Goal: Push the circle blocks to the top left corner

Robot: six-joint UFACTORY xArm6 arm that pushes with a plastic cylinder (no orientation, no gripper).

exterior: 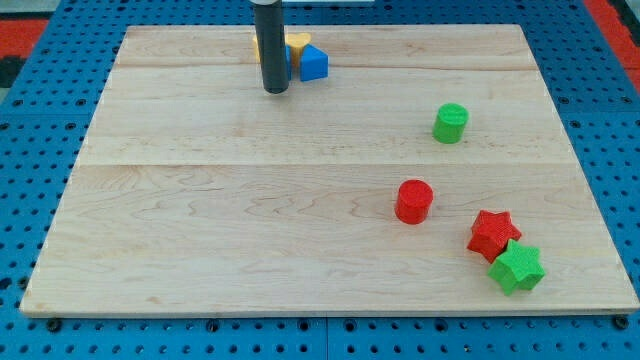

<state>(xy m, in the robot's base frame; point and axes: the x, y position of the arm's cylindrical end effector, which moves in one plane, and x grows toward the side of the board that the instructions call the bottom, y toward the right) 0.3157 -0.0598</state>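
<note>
My tip (276,90) rests on the table (200,230) near the view's top, a little left of the middle. It is the lower end of a straight dark rod that comes down from the view's top edge. There are no fingers on this arm, so there is nothing spread, pressed together or pinching; the rod ends bluntly.

Just beside the tip, toward the view's top and right, sits a tight cluster. A blue block (314,63) with an angular shape lies to the tip's right and slightly above it. A yellow block (298,43) sits above the blue one, touching it; it is shaped like a heart. An orange-yellow sliver (256,46) shows at the rod's left edge, and the rod hides most of it. Whether the tip touches any of these cannot be told.

The circle blocks lie well apart from the tip, toward the view's right. The green circle block (450,123) stands to the right and a little below the tip. The red circle block (413,201) is farther down, below and left of the green one.

Farthest from the tip, near the view's bottom right, a red star block (492,234) touches a green star block (517,267) just below it.
</note>
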